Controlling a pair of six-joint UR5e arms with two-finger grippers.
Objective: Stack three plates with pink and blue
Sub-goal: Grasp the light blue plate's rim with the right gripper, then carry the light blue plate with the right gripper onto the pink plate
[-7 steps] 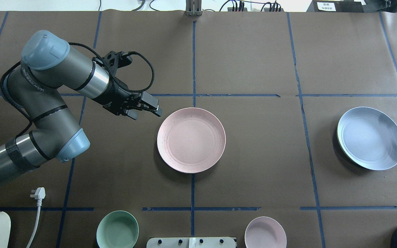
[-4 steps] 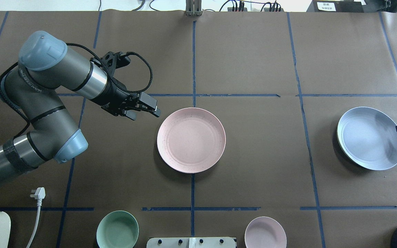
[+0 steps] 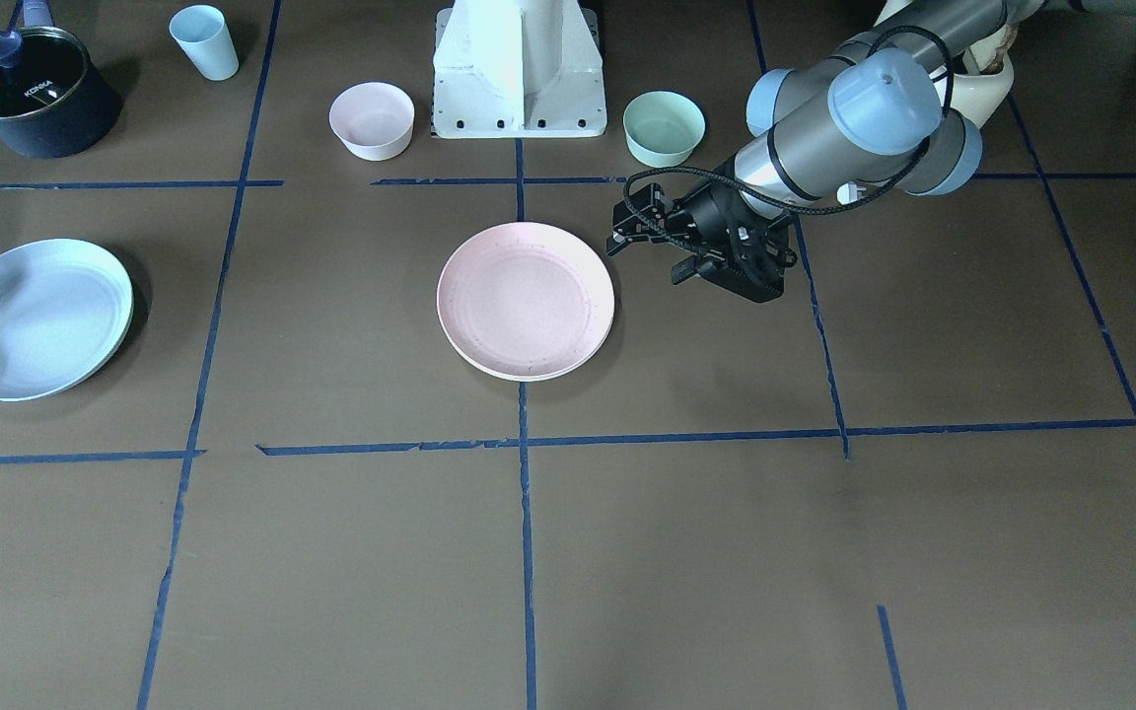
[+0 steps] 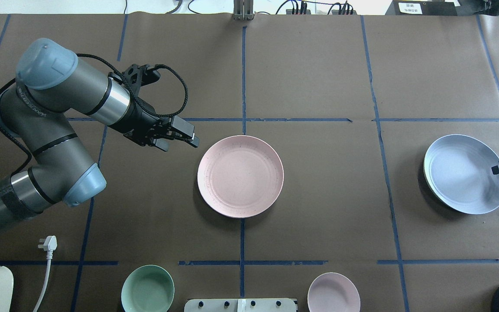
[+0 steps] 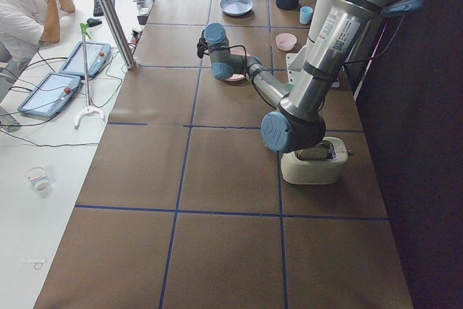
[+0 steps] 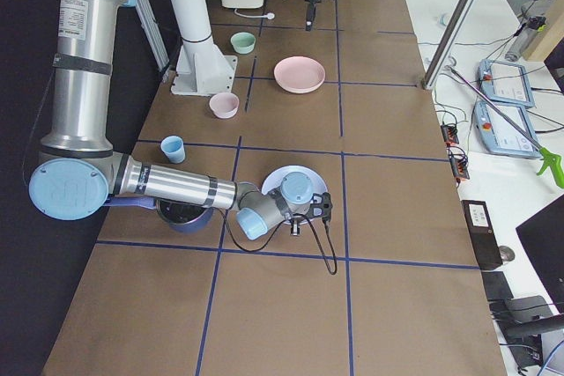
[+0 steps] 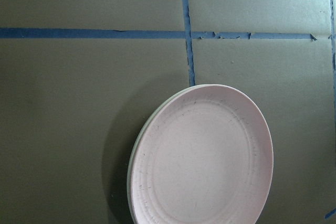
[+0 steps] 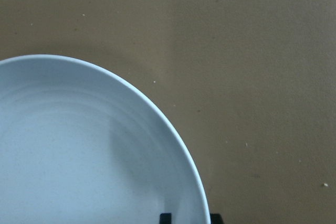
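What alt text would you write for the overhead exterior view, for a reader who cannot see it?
A pink plate lies at centre, with the left claw just off its upper-left rim, not touching. Far right, the right claw reaches over the rim of a blue plate; a mint bowl and pink bowl sit at the near edge.

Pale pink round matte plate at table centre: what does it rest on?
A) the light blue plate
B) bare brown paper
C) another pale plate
C: in the left wrist view the rim of a second pale plate shows beneath the pale pink round matte plate.
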